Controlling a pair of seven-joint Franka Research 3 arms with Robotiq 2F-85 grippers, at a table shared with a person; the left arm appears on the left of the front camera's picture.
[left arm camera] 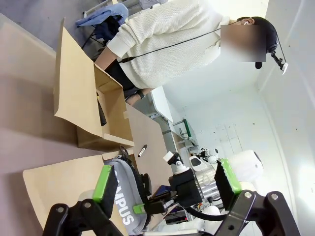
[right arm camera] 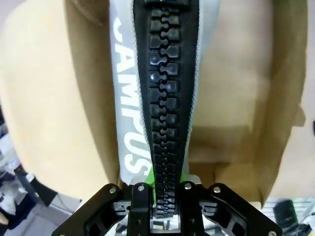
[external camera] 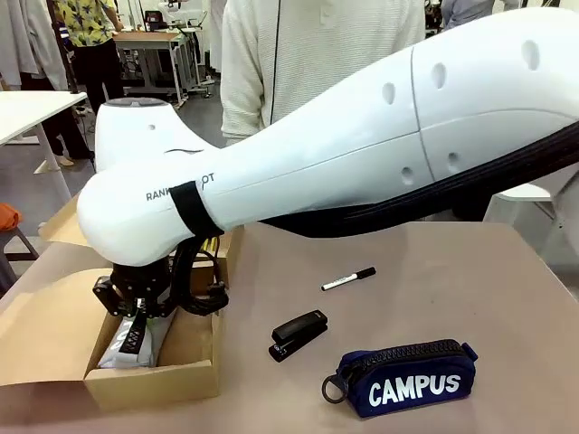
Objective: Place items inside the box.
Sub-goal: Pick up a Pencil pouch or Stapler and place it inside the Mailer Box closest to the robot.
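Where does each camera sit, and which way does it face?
Front: fixed between the arms, facing the person across the table; right arm reaches across.
Left wrist: rolled sideways, toward box and person; open left gripper below.
Right wrist: down into box; right gripper shut on grey pencil case.
Shared: box and grey pencil case, all three.

The right arm (external camera: 362,136) spans the tabletop (external camera: 507,298) from the right, barring passage over the box (external camera: 154,380). Its end effector (external camera: 137,315) and the grey pencil case (external camera: 127,348) crowd inside. Bare tabletop lies right of the marker (external camera: 348,279).
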